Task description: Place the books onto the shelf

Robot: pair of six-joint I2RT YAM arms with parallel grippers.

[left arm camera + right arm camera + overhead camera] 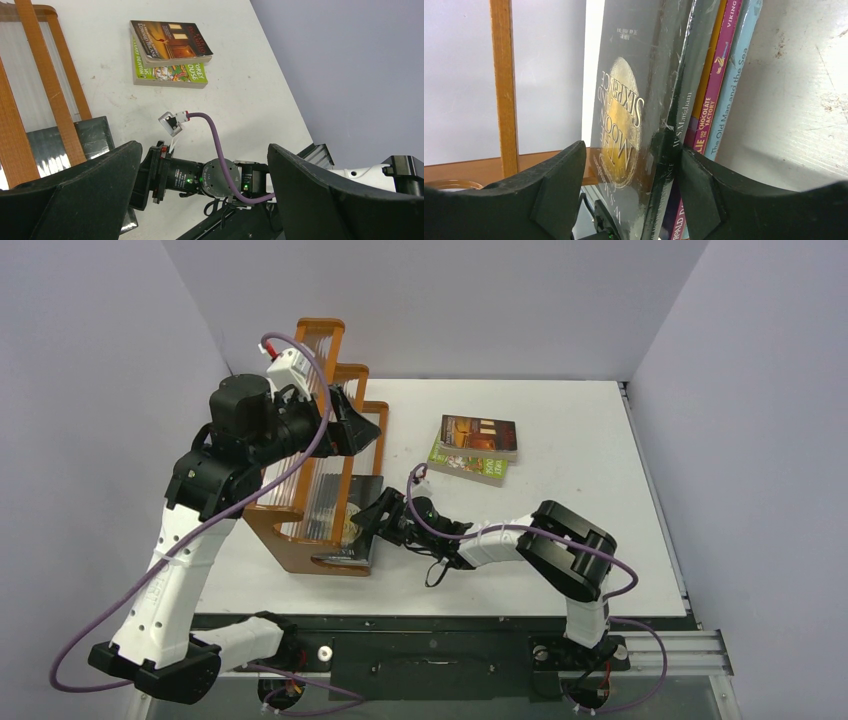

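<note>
Black book [624,100] lying flat at the near end of the shelf [330,335], on top of the Roald Dahl book [713,100] and the light blue book [735,75], all three spines turned toward the right gripper [629,155]. That gripper low at the shelf's near end, jaws spread to either side of the black book, wider than its spine, not clamped. Left gripper [204,147] raised by the shelf's far half, fingers wide apart, nothing between them. Right of the shelf and well apart from it, on the table [560,540]: dark brown-orange book [480,433] lying flat on the bright green book [470,470], partly covering it.
</note>
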